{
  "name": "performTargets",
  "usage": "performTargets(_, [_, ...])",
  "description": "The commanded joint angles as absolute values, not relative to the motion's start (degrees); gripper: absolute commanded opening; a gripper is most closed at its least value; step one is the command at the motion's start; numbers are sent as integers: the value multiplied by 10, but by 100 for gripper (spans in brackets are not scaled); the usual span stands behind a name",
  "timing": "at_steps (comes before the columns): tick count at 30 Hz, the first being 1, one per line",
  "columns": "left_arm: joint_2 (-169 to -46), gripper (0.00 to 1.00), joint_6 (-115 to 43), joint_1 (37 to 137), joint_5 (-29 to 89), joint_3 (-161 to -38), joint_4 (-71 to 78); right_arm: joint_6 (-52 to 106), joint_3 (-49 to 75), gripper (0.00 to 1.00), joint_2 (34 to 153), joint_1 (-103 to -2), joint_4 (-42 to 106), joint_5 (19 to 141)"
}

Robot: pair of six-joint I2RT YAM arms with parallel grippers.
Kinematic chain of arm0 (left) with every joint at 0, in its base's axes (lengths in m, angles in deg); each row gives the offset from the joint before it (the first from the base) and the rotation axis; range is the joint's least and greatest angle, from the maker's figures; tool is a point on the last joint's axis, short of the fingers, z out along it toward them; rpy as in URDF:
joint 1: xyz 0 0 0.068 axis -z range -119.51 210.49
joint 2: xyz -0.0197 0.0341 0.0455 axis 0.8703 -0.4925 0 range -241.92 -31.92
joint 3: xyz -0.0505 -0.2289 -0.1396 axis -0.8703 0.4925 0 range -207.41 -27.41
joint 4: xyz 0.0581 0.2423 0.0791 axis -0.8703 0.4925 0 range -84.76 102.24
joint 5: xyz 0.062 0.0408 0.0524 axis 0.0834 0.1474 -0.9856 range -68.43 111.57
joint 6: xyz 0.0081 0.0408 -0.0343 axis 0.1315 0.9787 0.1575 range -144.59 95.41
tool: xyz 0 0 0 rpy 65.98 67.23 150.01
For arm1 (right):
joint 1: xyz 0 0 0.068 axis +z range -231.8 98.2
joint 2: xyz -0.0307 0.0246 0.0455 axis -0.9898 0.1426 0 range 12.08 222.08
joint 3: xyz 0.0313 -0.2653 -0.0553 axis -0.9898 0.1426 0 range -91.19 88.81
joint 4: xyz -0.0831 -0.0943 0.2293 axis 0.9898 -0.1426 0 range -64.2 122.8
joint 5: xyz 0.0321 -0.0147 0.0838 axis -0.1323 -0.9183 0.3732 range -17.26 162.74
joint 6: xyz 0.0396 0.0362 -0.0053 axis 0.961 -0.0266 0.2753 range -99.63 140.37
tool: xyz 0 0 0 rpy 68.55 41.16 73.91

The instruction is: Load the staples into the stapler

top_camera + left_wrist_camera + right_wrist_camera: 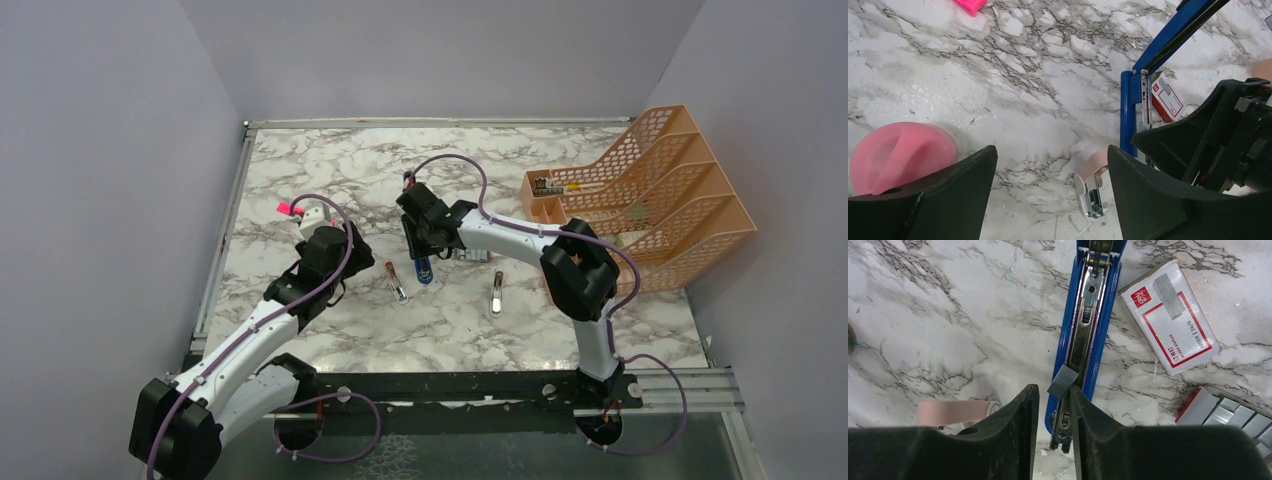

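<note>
Staples (1063,381), a small grey metallic block, lie loose, tilted, at the part-open fingertips of the right gripper (1054,390), on the silver rail of the opened slim blue stapler (1102,325) on the white marble table (948,315). The left gripper (1050,155) is spread wide, holding nothing.

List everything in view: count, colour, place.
stapler: one, blue with silver rail, opened, mid-table
staples: one grey block, on the rail, at the right gripper's fingertips
staple box: one, white and red, right of the stapler
box tray: one, red-edged, holding grey strips, near the box
small pink-and-silver items: two, in front of the stapler
round object: one, pink, by the left gripper
bright pink object: one, beyond the left gripper
file rack: one, orange mesh, far right
table: one, marbled white
left gripper: open, empty
right gripper: part open at the staples
</note>
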State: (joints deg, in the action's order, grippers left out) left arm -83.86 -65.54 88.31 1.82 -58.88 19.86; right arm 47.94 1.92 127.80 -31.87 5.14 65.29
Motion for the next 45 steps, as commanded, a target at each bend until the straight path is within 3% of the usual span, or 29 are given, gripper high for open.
performTargets(1, [-828,82,-657,879,28,-584,190,491,-3,34,1299,-314,28,638])
performTargets(15, [-825,82,-655,877,29,-584,190,502,-35,36,1328,-314,0,592])
performTargets(23, [-824,82,-656,876,30,-584,190,491,-43,29,1338,-308,-13,577])
performTargets(32, [-823,82,-657,876,33,-583,191,499,-45,12,1339,-302,-26,569])
performTargets(45, [-818,82,-656,875,32,-583,195,512,-22,10,1287,-301,4,611])
